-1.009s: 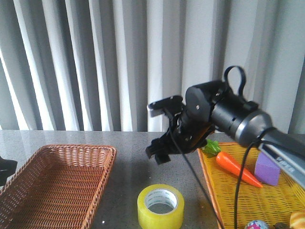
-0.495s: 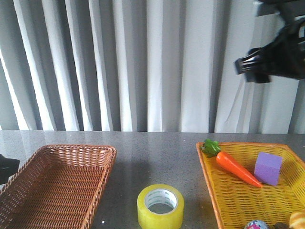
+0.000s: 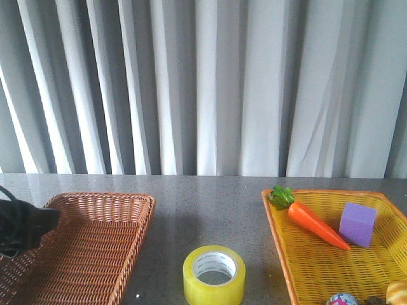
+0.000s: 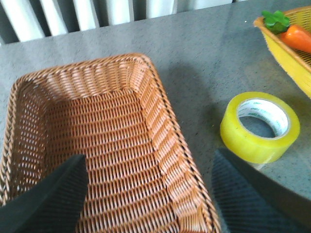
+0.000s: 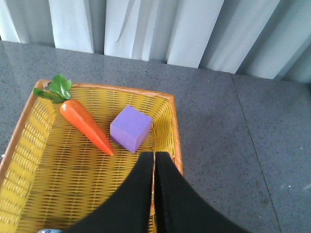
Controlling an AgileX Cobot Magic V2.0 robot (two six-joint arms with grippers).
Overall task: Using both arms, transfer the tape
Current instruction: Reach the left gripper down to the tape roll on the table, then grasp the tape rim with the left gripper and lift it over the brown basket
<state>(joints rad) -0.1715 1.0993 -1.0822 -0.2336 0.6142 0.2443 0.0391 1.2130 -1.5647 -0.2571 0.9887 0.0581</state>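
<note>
Tape [image 3: 214,274] sits flat on your worktop [image 3: 210,197] between two baskets; lower the wide-apart left pincer [image 4: 146,194] squarely over its wall, while your right pincer [image 5: 154,194] is pressed together.

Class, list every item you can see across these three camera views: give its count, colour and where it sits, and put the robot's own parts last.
Roll of translucent yellow packing tape: 1, yellow, on the grey table between the baskets.
Brown wicker basket: 1, brown, left.
Yellow woven basket: 1, yellow, right.
Orange toy carrot: 1, orange with green top, in the yellow basket.
Purple foam cube: 1, purple, beside the carrot.
Curtain: 1, grey-white, behind.
Left gripper: black, jaws open, above the brown basket.
Right gripper: black, jaws shut, above the yellow basket.
</note>
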